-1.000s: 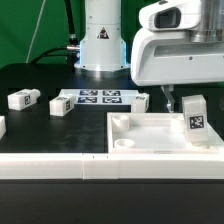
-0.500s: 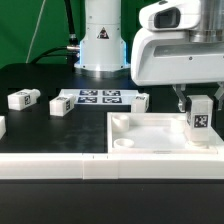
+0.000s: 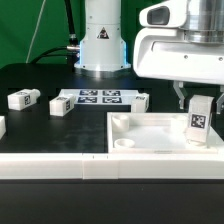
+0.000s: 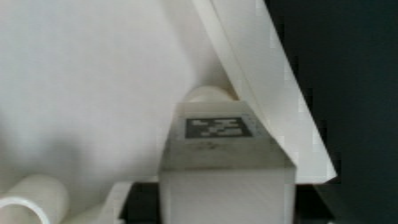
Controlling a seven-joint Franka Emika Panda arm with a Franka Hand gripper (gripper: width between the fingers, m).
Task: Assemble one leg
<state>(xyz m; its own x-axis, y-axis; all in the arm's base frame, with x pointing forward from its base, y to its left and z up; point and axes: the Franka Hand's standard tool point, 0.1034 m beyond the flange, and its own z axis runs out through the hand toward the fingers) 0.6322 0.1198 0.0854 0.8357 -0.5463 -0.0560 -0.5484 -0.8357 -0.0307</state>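
My gripper (image 3: 200, 99) is shut on a leg (image 3: 200, 120), a small white peg with a black-and-white tag, held upright. It stands at the near right corner of the large white tray (image 3: 150, 132) on the exterior view's right. In the wrist view the leg (image 4: 217, 150) fills the space between the dark fingers (image 4: 143, 200), its tag facing the camera, and its far end meets the tray's corner by the tray wall (image 4: 267, 70).
Two loose legs (image 3: 22, 99) (image 3: 62, 104) lie at the exterior view's left and another (image 3: 142, 101) lies behind the tray. The marker board (image 3: 98, 97) lies before the robot base (image 3: 100, 40). A white ledge (image 3: 100, 165) runs along the front.
The gripper has turned and closed on the leg. The loose legs have not moved.
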